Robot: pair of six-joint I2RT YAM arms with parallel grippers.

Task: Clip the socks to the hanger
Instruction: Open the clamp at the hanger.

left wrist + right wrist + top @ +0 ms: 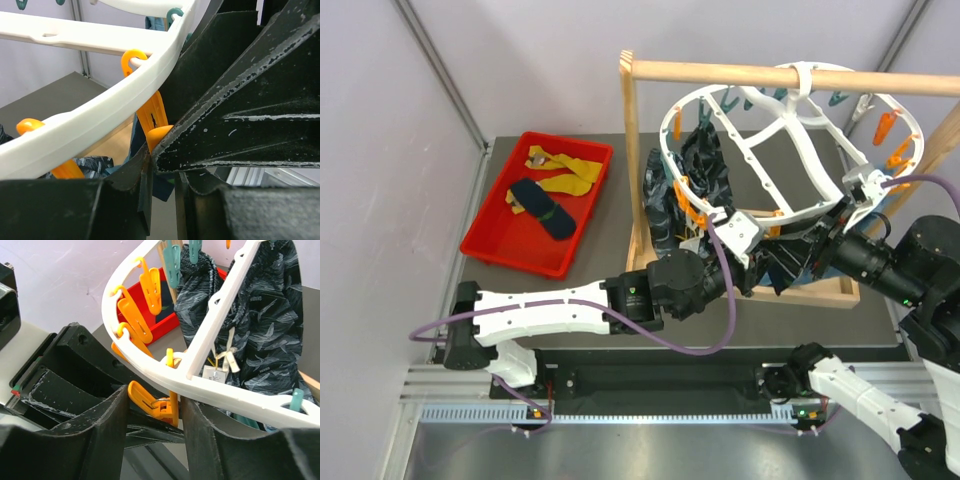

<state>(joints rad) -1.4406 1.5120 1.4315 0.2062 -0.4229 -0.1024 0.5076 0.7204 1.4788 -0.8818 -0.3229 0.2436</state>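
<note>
Hanger point(738, 150) hangs by its hook from the wooden rod point(720, 72) of the rack at the far right of the counter point(600, 240). It is tilted, with its near rim lowest. A dark patterned cloth point(705, 165) is clipped on its left side and hangs down. Orange and teal pegs point(172, 267) dangle all round the rim.

Both my arms reach to the near rim and meet there.

My left gripper point(160, 172) sits just under the rim. Its jaws are nearly together right below an orange peg point(159, 135). I can't tell if they pinch the peg's lower end, or what else they may hold.

My right gripper point(154, 400) has its jaws part open, one on each side of what looks like the same peg. The peg lies slanted between them, close to both pads. The left gripper's black ribbed fingers are just beside mine; I can't tell if they touch.

The socks in the red tray point(510, 258) at the left of the counter are well apart from the hanger. The mustard-yellow socks point(565, 172) lie crumpled at the far end. A navy sock point(542, 208) lies just near of them, touching.
</note>
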